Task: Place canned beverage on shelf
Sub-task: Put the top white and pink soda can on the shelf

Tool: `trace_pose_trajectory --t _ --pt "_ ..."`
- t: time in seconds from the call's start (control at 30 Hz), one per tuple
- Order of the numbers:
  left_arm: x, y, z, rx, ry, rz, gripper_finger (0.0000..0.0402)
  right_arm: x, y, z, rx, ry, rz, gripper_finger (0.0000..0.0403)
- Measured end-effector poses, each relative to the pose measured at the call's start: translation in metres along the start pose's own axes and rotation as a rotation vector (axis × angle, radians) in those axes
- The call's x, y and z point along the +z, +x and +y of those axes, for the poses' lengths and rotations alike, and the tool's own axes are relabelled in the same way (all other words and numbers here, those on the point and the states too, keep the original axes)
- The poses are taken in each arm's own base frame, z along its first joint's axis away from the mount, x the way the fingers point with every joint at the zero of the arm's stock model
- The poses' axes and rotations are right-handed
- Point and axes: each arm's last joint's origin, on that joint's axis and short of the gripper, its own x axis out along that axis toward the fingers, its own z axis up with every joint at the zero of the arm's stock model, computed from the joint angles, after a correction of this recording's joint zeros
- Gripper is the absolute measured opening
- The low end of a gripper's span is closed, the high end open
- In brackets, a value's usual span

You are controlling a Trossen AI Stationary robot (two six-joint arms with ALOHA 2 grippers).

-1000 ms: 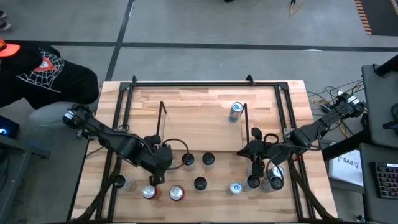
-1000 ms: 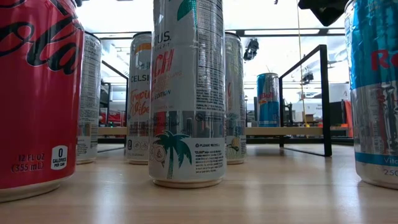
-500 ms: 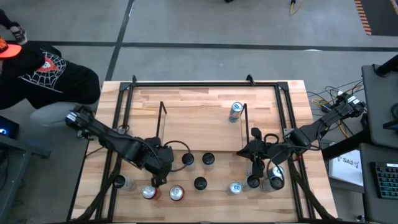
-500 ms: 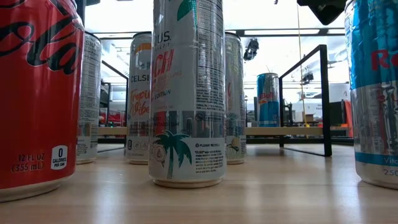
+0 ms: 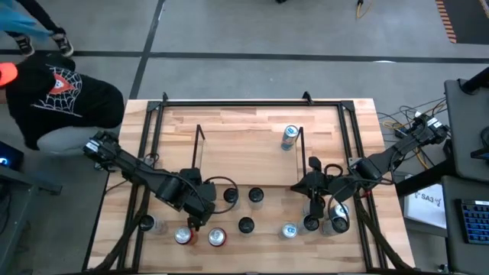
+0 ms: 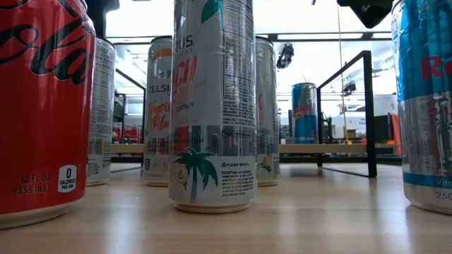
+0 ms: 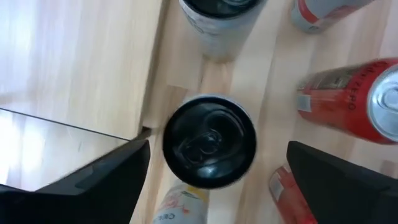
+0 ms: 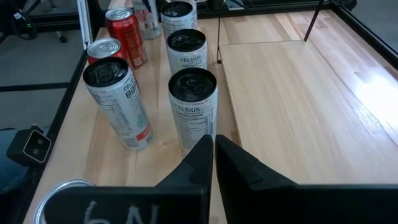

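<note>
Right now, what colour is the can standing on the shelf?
Blue and silver can; low view shows best.

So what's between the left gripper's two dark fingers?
A black-topped metal drink can stands between the left gripper's open dark fingers, untouched by either; the left wrist view shows it from above.

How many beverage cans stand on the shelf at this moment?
1. A blue can stands at the right end of the shelf, beside its wire end frame. The high view shows the whole shelf, so none seems hidden; the other cans are on the table.
</note>
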Motion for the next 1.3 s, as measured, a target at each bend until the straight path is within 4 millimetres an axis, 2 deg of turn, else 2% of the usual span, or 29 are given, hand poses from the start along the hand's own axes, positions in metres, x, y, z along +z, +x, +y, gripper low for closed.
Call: trace_pose_trajectory --t 0.5,0.97,1.1,1.3 --pt "0.001 0.010 0.001 0.018 0.000 -0.025 0.0362 -0.001 0.000 0.000 -0.001 -0.002 0.003 0.0009" --pt "-0.008 0.040 -0.001 0.017 -0.007 -0.023 0.0357 -0.001 0.001 0.000 -0.002 -0.002 0.004 0.0009" --pt "-0.009 0.042 0.000 0.022 -0.014 -0.016 0.0331 -0.001 0.001 0.000 -0.002 -0.002 0.004 0.0009" --pt "-0.008 0.040 0.000 0.019 -0.034 -0.021 0.0248 -0.001 0.001 0.000 -0.002 -0.002 0.004 0.0009"
